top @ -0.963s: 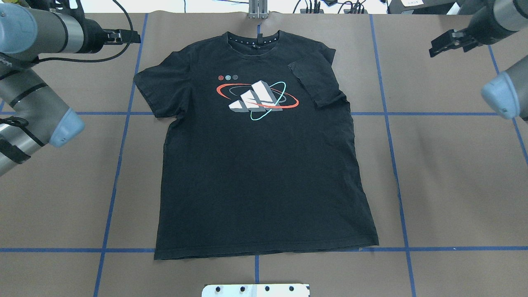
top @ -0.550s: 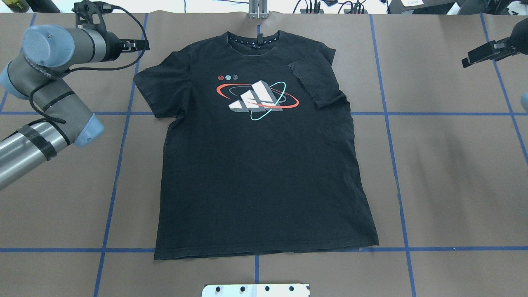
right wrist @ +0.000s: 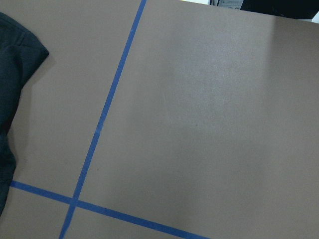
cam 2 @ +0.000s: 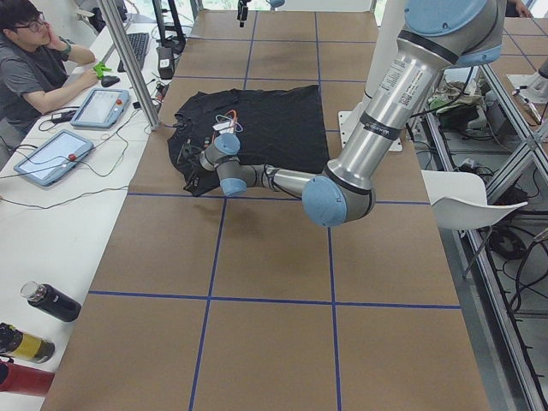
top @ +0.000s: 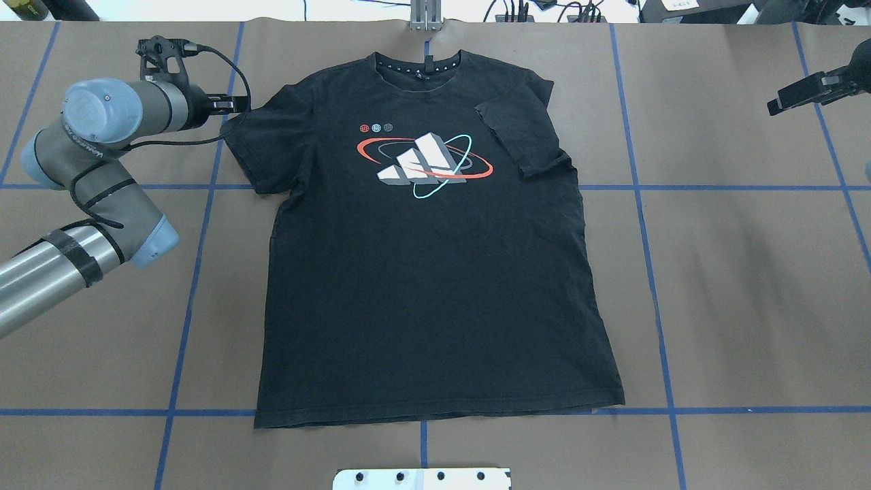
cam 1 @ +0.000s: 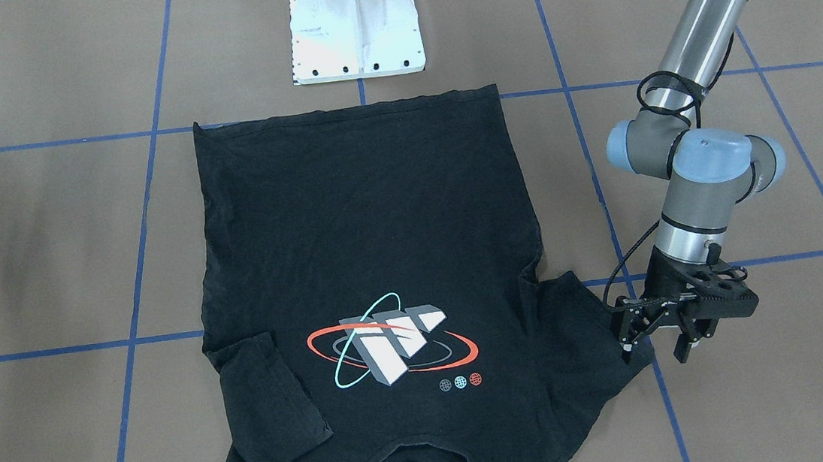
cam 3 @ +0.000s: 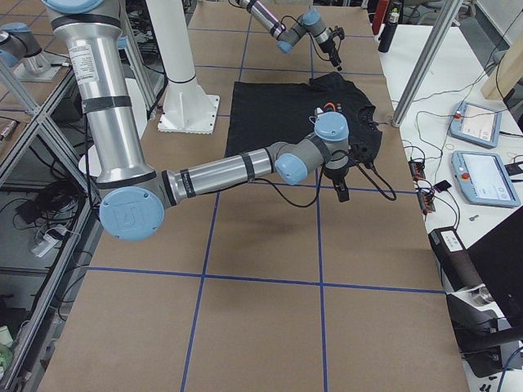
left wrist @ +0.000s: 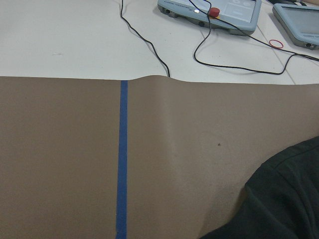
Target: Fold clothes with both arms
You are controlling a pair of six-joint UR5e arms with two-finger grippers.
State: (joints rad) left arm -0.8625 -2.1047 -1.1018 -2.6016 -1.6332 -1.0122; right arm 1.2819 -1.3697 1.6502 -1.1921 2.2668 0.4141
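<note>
Folding target: black short-sleeved cotton T-shirt [top: 435, 286] with a chest graphic ringed in red and teal, spread face up in the middle of the brown paper-covered tabletop [top: 735, 286]. In the overhead view its collar is at 12 o'clock and its hem at 6 o'clock.
Sleeves: the sleeve at 10 o'clock [top: 255, 146] lies flat and open. The sleeve at 2 o'clock [top: 517, 136] is turned in over the chest.
Robot's left: black two-finger left gripper [cam 1: 655, 351], fingers apart, low at the outer edge of the 10 o'clock sleeve. Contact with the cloth cannot be told.
Robot's right: black right gripper [top: 776, 105] out at 2 o'clock, well apart from the shirt. Its fingers are apart.
Stage: probably the reach for a first grasp; nothing is lifted.
Risk one: closing this near the edge may catch one layer only, or miss, so the sleeve slips out.
Risk two: a one-sided pull, with the right arm far off, would likely drag and bunch the body. The uneven sleeves could also skew the fold.
</note>
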